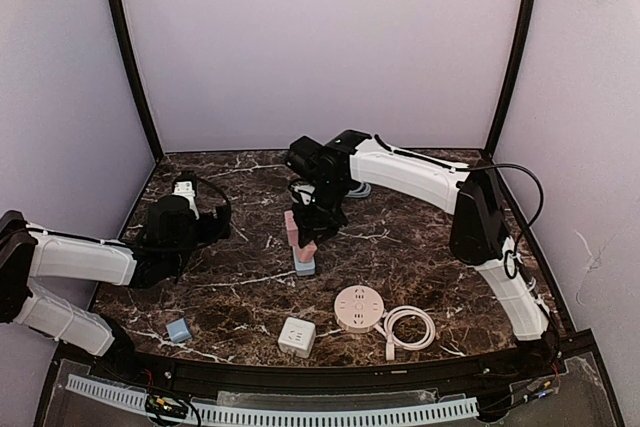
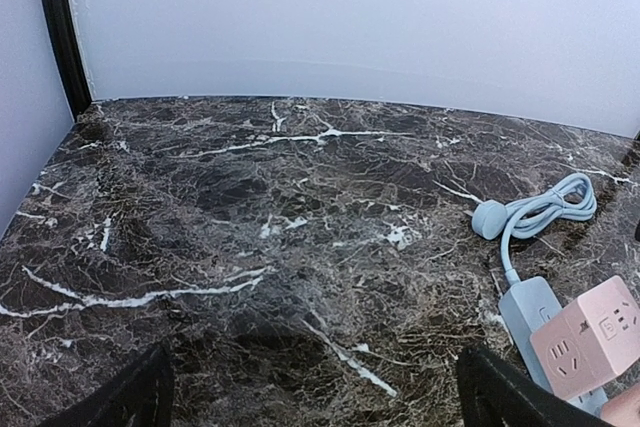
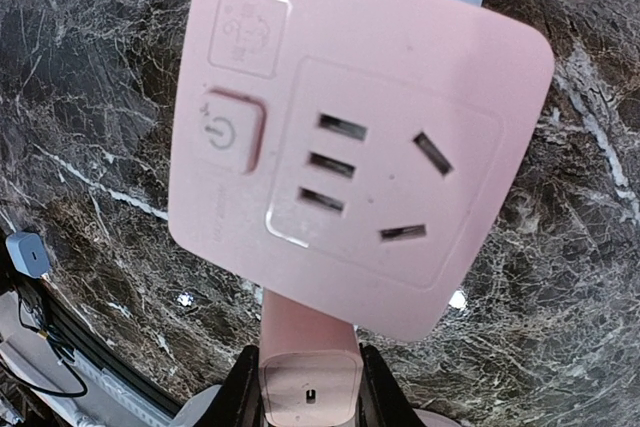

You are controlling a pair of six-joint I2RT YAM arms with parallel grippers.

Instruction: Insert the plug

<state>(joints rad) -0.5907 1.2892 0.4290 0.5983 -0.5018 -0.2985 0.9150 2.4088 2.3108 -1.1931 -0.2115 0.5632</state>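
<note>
My right gripper [image 1: 316, 215] is shut on a pink plug block [image 3: 310, 377], one finger on each side of it. The block's far end meets a pink cube socket [image 3: 360, 147] whose slotted face looks at the right wrist camera. In the top view the pink pieces [image 1: 296, 232] stand on a blue-grey power strip [image 1: 304, 267] mid-table. The left wrist view shows the pink cube [image 2: 590, 332] resting on that strip [image 2: 528, 309]. I cannot tell how deep the block sits in the cube. My left gripper [image 2: 315, 402] is open and holds nothing, well above bare marble to the left.
The strip's blue-grey cable and plug [image 2: 492, 219] lie coiled behind it. Near the front edge are a round pinkish socket [image 1: 359, 306] with a coiled white cable [image 1: 408, 327], a white cube socket [image 1: 297, 336] and a small blue cube [image 1: 179, 330]. Walls close in the table.
</note>
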